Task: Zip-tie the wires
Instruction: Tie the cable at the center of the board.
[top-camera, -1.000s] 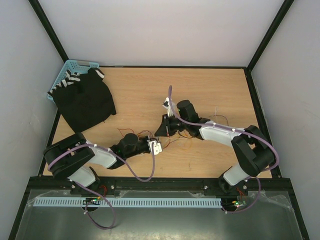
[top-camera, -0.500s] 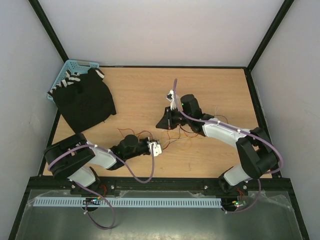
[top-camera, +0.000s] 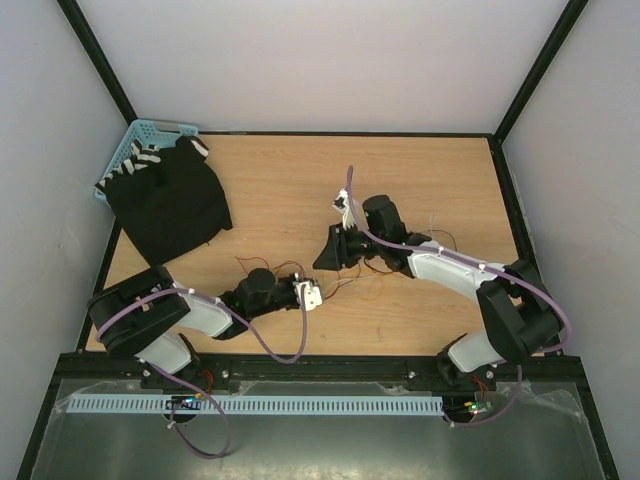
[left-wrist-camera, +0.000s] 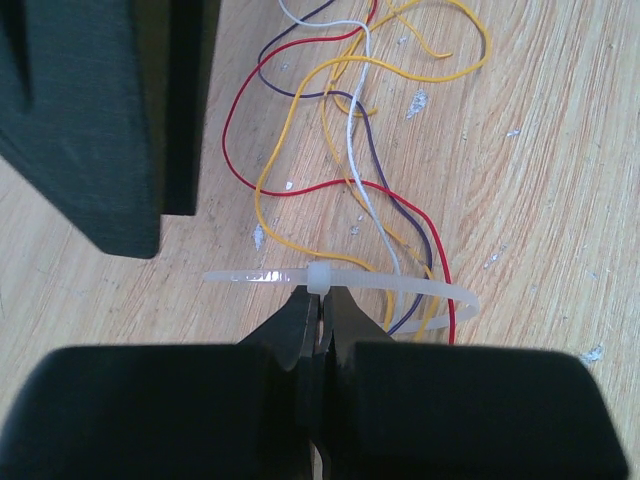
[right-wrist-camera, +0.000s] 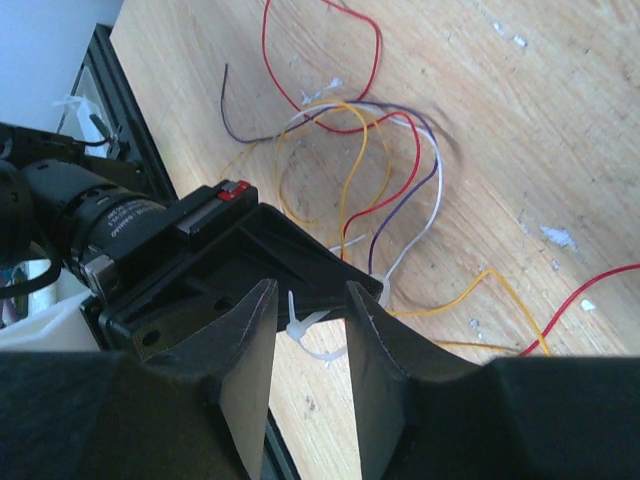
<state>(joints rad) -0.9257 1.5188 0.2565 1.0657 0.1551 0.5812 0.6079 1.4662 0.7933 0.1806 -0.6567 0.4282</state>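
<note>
Pale wooden table (top-camera: 270, 190) boxed in by white walls. At its far left corner sits a blue basket (top-camera: 140, 135), with a black cloth (top-camera: 170, 205) draped over it onto the table. Mid-table, nearer the near edge, the wires (left-wrist-camera: 350, 98) lie curled, with the zip tie (left-wrist-camera: 318, 277) looped around them. My left gripper (left-wrist-camera: 322, 320) pinches the zip tie at its head. My right gripper (right-wrist-camera: 308, 300) is spread astride its tail.

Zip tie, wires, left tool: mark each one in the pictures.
zip tie (left-wrist-camera: 318, 277), left wrist view, on its locking head.
wires (left-wrist-camera: 350, 97), left wrist view, where the strands cross above the tie.
left tool (left-wrist-camera: 320, 300), left wrist view, between its closed fingertips.
</note>
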